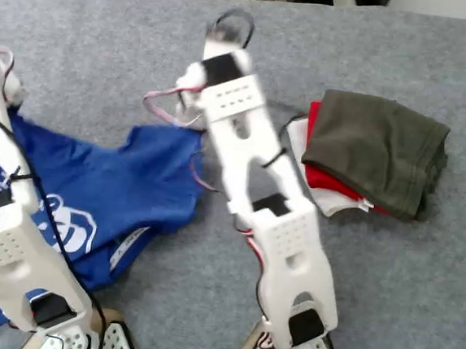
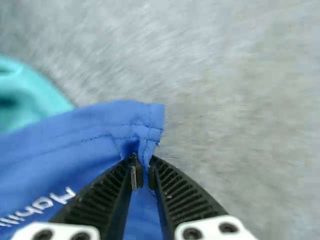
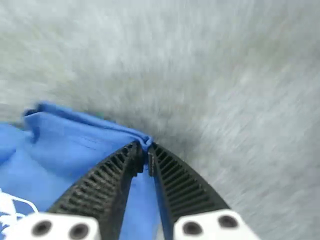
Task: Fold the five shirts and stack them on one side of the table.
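Note:
A blue shirt (image 1: 126,185) with white print lies crumpled on the grey table (image 1: 106,41), stretched between my two white arms. My left gripper (image 2: 142,166) is shut on a hemmed corner of the blue shirt (image 2: 75,150). My right gripper (image 3: 144,151) is shut on another edge of the blue shirt (image 3: 70,155). The left arm (image 1: 0,228) runs up the table's left side, and the right arm (image 1: 250,168) runs up the middle. Folded shirts are stacked at the right: an olive shirt (image 1: 376,148) on top, then a red shirt (image 1: 324,181) and a white shirt (image 1: 328,202).
A teal cloth (image 2: 25,100) lies just beyond the held corner in the left wrist view. Pink and black cables (image 1: 166,103) loop beside the right arm's wrist. Bare grey table spreads behind the arms and in front of the stack.

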